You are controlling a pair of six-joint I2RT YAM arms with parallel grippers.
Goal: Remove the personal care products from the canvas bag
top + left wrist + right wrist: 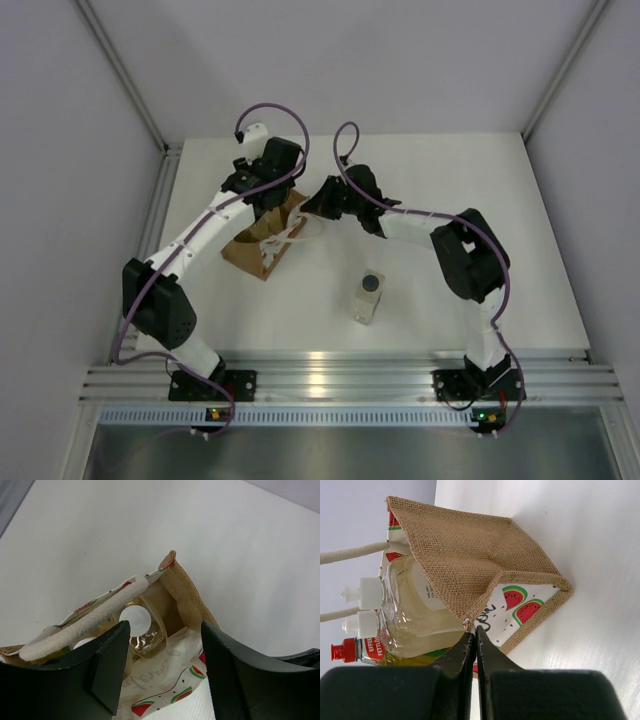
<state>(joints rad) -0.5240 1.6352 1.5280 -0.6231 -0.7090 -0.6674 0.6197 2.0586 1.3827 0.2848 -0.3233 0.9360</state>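
The canvas bag [252,252] of tan burlap with a watermelon-print lining stands at the table's back left. My left gripper [270,200] hangs over its mouth, jaws open [165,637], with a white-capped amber bottle [135,620] just beyond the fingertips and nothing between them. My right gripper [312,208] is shut [473,632] on the bag's burlap rim [465,550]. Two white-capped bottles [367,592] and a red-capped one [342,650] stick out of the bag's mouth. A clear squarish bottle with a dark round cap [368,297] stands on the table, apart from the bag.
White rope handles [85,622] loop over the bag's mouth beside my left finger. White walls close in the table on the left, right and back. An aluminium rail [340,380] runs along the near edge by the arm bases.
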